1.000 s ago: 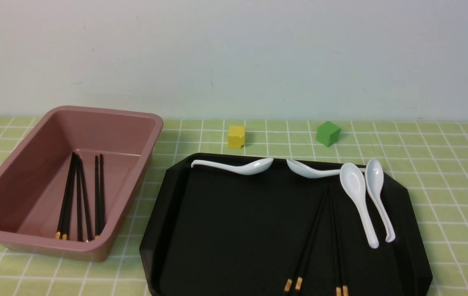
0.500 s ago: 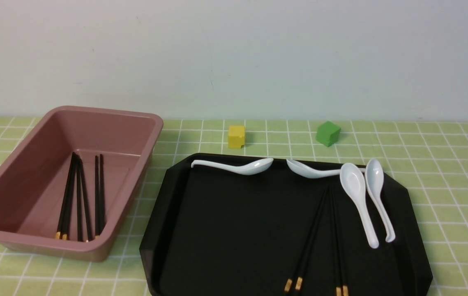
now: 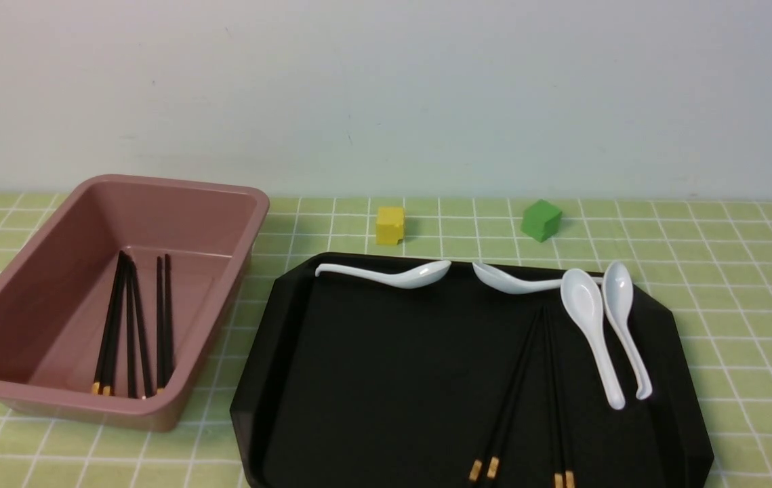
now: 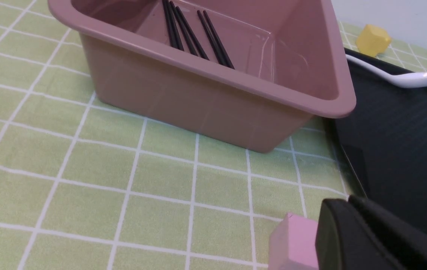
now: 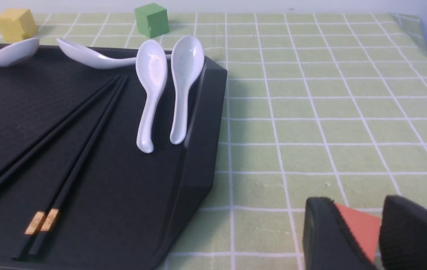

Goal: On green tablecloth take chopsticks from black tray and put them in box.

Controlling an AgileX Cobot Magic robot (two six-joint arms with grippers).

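The black tray (image 3: 386, 379) lies on the green tablecloth (image 3: 731, 285). Two pairs of chopsticks (image 3: 511, 400) lie on its right half, gold bands toward me; the right wrist view shows them too (image 5: 82, 153). The pink-brown box (image 3: 53, 271) stands left of the tray with several chopsticks (image 3: 131, 325) inside, also seen in the left wrist view (image 4: 191, 33). Neither gripper shows in the front view. My left gripper (image 4: 342, 204) is shut and empty, low near the box's and tray's near corners. My right gripper (image 5: 359, 210) is slightly open and empty, over the cloth right of the tray.
Several white spoons (image 3: 589, 318) lie along the tray's far and right sides. A yellow cube (image 3: 390, 225) and a green cube (image 3: 540, 219) stand behind the tray. A pink block (image 4: 292, 243) sits beside my left gripper. A red block (image 5: 359, 225) shows through my right gripper's gap.
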